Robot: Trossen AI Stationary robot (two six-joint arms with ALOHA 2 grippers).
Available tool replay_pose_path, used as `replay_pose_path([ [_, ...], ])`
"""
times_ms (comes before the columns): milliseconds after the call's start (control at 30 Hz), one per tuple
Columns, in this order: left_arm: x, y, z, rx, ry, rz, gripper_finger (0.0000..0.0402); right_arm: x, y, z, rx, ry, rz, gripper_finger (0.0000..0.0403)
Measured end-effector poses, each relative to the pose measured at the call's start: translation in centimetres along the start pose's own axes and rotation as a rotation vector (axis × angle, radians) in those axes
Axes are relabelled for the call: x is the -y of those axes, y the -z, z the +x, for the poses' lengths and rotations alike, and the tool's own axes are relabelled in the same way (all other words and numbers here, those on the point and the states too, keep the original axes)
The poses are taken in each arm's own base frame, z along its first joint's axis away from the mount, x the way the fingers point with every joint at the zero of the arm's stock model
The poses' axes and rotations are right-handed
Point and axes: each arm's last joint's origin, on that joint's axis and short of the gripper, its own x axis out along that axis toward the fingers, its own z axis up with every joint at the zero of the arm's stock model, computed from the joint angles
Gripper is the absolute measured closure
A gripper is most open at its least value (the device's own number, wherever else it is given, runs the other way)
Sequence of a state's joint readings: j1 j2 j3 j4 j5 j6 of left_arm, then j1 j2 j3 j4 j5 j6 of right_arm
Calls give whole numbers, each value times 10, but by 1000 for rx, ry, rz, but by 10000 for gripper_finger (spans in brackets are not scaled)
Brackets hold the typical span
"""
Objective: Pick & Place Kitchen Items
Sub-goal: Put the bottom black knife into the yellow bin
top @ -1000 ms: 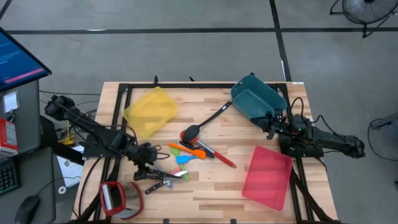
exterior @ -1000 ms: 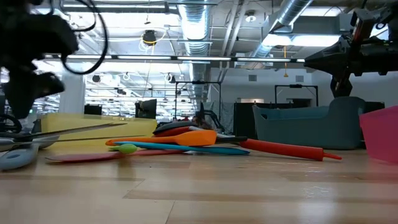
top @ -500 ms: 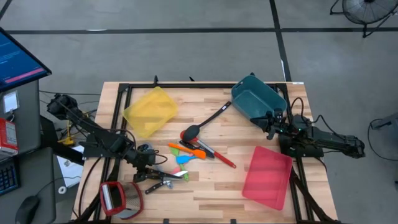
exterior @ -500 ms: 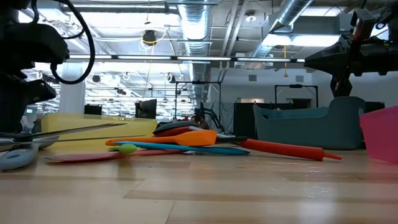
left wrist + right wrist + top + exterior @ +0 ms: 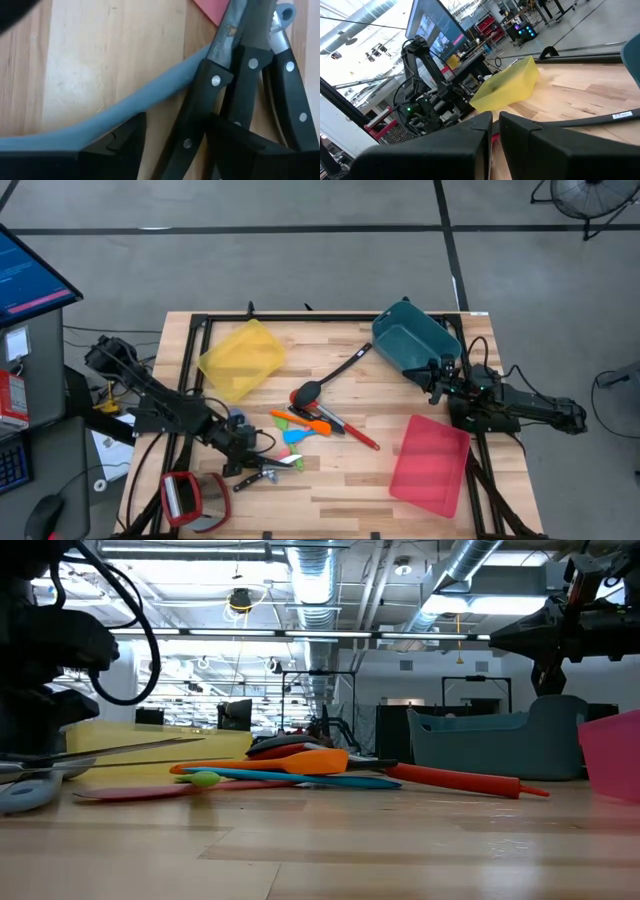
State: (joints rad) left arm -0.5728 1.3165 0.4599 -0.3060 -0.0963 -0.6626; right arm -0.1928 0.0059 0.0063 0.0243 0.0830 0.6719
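Note:
Three black-handled knives (image 5: 262, 472) and a grey-blue spoon (image 5: 125, 107) lie flat on the table near its front left. My left gripper (image 5: 243, 450) is open right above them. In the left wrist view (image 5: 175, 121) its fingers stand on either side of one black knife handle (image 5: 192, 127); I cannot tell whether they touch anything. A pile with an orange spatula (image 5: 300, 420), a blue spatula (image 5: 297, 437), a red-handled tool (image 5: 362, 436) and a black ladle (image 5: 328, 376) lies mid-table. My right gripper (image 5: 437, 375) is shut and empty beside the teal bin (image 5: 412, 340).
A yellow bin (image 5: 243, 358) lies at the far left and a red bin (image 5: 430, 465) at the near right. A red-framed grey box grater (image 5: 182, 496) sits at the near left corner. Bare wood shows along the front edge, between the knives and the red bin.
My left gripper has gone down, closing in on the knives. The knives and the other utensils lie as before.

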Motion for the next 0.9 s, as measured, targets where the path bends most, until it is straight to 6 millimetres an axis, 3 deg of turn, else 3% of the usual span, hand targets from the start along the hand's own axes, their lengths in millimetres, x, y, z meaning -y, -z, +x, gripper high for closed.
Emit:
replay_pose_path([
  [200, 1, -1, 0, 5, 5, -7, 241, 0, 0, 0, 0, 0, 0, 371],
  [500, 2, -2, 0, 11, 34, -29, 361, 0, 0, 0, 0, 0, 2, 371],
  [733, 5, -4, -3, 16, 105, -85, 363, 0, 0, 0, 0, 0, 1, 374],
  [900, 7, -9, -22, 99, 189, -136, 363, 0, 0, 0, 0, 0, 1, 376],
])
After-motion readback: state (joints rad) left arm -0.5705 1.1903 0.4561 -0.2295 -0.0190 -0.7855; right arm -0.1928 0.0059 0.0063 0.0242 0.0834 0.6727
